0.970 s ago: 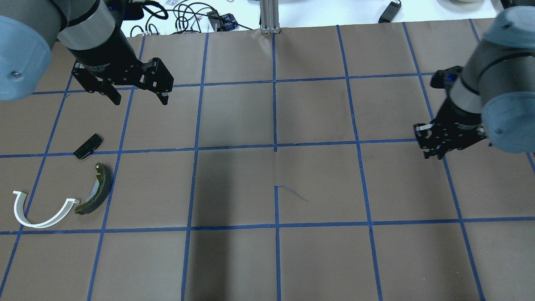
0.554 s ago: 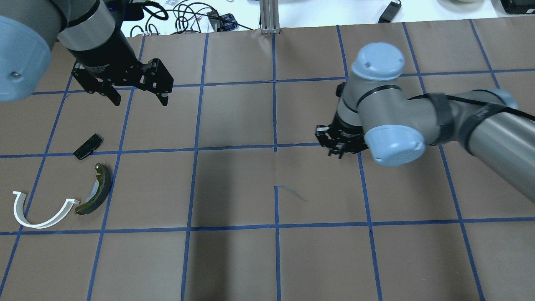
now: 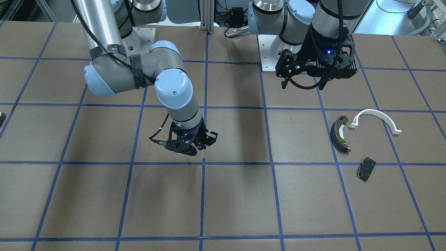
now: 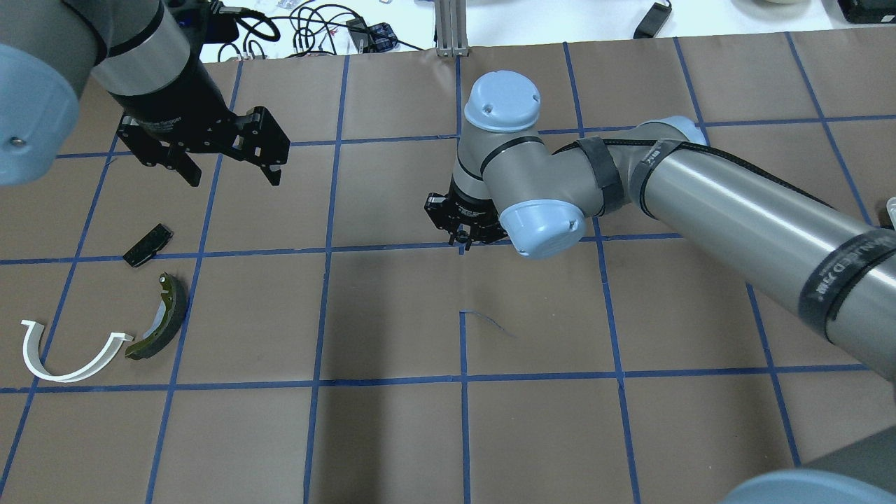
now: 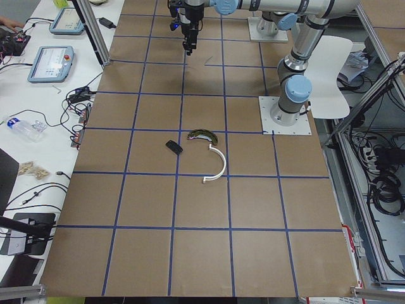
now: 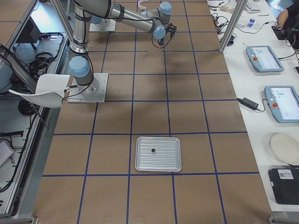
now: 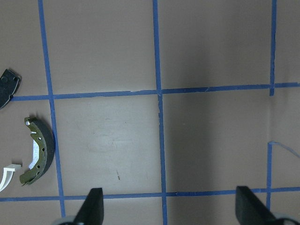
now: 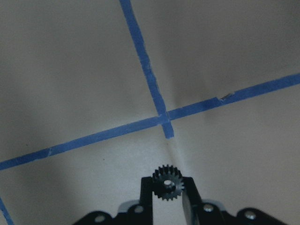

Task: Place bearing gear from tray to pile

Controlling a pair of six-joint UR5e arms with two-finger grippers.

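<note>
My right gripper point(image 4: 463, 241) is shut on a small black toothed bearing gear point(image 8: 166, 183) and holds it above the table's middle, over a blue tape crossing. The pile lies at the table's left: a dark olive brake shoe point(image 4: 162, 318), a white arc piece point(image 4: 70, 357) and a flat black pad point(image 4: 148, 245). They also show in the front view, where the brake shoe point(image 3: 339, 134) lies beside the white arc point(image 3: 376, 116) and the pad point(image 3: 366, 168). My left gripper point(image 4: 232, 178) is open and empty, hovering behind the pile. The tray point(image 6: 140, 161) shows only in the exterior right view.
The table is brown paper with a blue tape grid. Cables and a metal post point(image 4: 451, 28) sit along the far edge. A small dark part point(image 6: 153, 150) lies in the tray. The left wrist view shows the brake shoe point(image 7: 37, 150) at its left edge.
My right arm has swept from the table's right side to its middle, toward the pile. My left gripper has barely moved and stays open.
</note>
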